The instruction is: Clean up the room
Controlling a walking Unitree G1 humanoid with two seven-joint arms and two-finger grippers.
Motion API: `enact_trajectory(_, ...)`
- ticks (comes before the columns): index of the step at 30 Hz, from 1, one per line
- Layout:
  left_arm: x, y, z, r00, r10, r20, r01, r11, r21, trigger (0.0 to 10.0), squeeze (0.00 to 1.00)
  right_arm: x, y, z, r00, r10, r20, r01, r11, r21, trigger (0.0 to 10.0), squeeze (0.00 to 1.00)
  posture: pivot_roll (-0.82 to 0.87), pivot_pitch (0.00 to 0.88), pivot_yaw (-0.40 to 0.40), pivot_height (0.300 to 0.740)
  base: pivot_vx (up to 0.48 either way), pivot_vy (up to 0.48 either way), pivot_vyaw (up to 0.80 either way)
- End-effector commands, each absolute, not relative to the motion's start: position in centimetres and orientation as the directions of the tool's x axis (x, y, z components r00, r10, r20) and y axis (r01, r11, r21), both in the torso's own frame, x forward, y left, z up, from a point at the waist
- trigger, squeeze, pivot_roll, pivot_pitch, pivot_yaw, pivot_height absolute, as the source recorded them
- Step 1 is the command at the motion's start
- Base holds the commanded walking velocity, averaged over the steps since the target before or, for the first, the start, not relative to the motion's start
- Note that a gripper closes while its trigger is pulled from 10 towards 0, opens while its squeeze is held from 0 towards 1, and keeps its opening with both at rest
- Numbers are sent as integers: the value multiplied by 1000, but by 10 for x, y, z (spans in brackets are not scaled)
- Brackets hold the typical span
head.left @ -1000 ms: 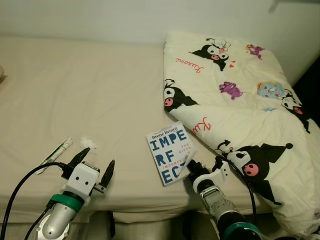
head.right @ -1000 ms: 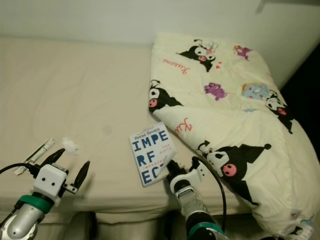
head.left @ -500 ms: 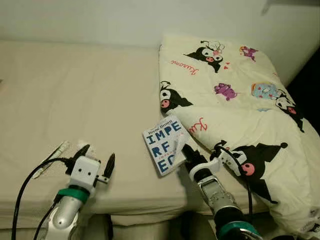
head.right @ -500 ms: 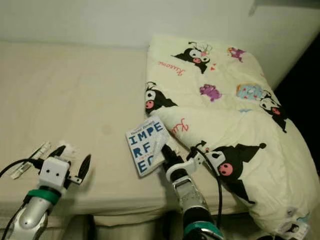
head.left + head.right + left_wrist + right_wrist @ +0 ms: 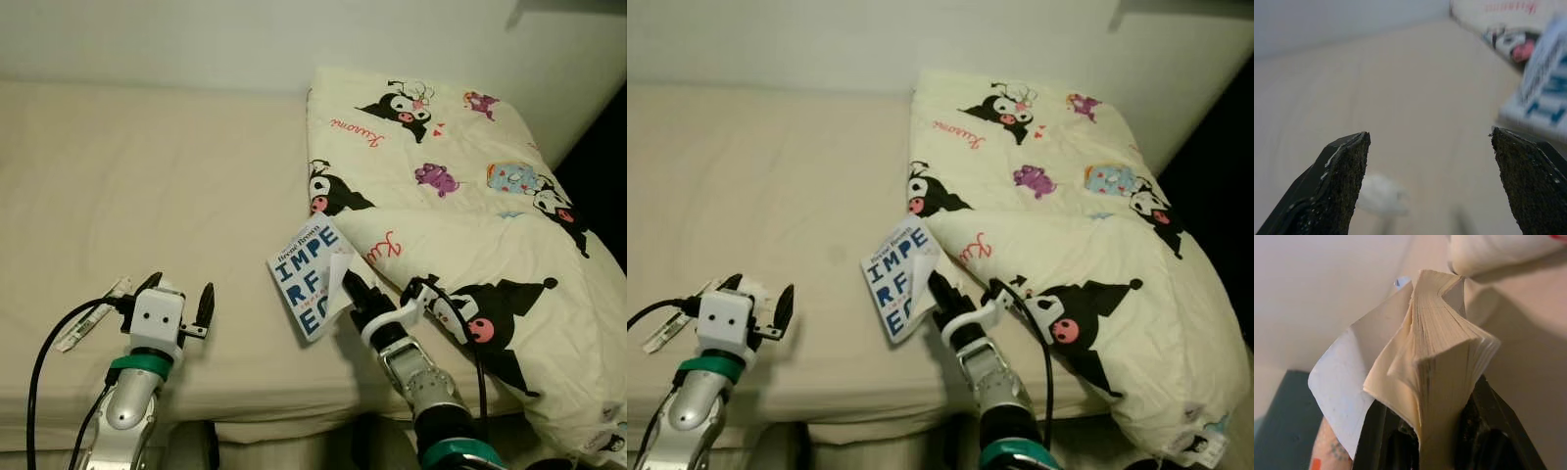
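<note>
- Right claw (image 5: 345, 287) was clamped on the lower corner of a book (image 5: 308, 276), its black fingers (image 5: 1376, 431) pressing the fanned page block from both sides, as the right wrist view showed.
- Held so, the book stood tilted up off the bed (image 5: 176, 186), its blue-lettered white cover leaning away from the claw toward the bed's open middle, with only the gripped corner down near the fingers.
- Just past that claw, on its outer side, lay a cream quilt (image 5: 460, 196) printed with black cartoon figures; its folded edge came close beside the book's upper corner, though whether the two touched could not be told.
- A black cable looped from the right wrist over the quilt's near edge.
- Left claw (image 5: 176, 298) hovered low over the bed near its front edge, well apart from the book, its two fingers (image 5: 1337, 181) spread wide with nothing between them.
- A small white crumpled wad (image 5: 1382, 196) lay on the sheet close by the left claw's fingertip in the left wrist view, blurred.
- Beside the left claw, on the side away from the book, a slim white wrapper (image 5: 90, 315) lay flat on the sheet, with the arm's black cable curving over it.
- Beyond both claws, the bed ran up to a plain pale wall (image 5: 245, 39).
</note>
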State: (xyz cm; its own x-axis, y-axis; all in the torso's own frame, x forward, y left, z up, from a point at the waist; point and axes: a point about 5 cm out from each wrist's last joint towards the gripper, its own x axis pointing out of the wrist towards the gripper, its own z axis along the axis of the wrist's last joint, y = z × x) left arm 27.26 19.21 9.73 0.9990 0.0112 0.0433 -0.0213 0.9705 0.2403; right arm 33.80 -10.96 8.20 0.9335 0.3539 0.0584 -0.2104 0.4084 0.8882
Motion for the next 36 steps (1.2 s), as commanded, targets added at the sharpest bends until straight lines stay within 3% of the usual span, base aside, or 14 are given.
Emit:
enact_trajectory(1, 271, 193, 88, 999, 35, -18, -29, 966, 255, 10000, 0, 336, -103, 90, 930, 352, 106, -253, 403, 879, 10000, 0, 77, 0, -18, 588, 0, 0, 0)
enact_trajectory(6, 272, 193, 94, 999, 36, 4, -36, 975, 218, 10000, 0, 335, -101, 92, 932, 349, 98, -266, 474, 839, 10000, 0, 70, 0, -6, 588, 0, 0, 0)
enact_trajectory(15, 280, 191, 113, 995, 62, 78, -76, 980, 184, 10000, 0, 330, -98, 92, 940, 326, 97, -231, 403, 886, 10000, 0, 64, 0, 3, 602, 0, 0, 0)
enact_trajectory(21, 282, 185, 115, 996, 21, 88, -41, 972, 232, 10000, 0, 328, -102, 89, 943, 326, 72, -222, 454, 863, 10000, 0, 59, 0, 8, 627, 0, 0, 0)
enact_trajectory(36, 283, 172, 113, 996, -31, 79, 8, 962, 273, 10000, 0, 325, -101, 85, 947, 317, 47, -198, 467, 862, 10000, 0, 54, 0, 24, 682, 0, 0, 0)
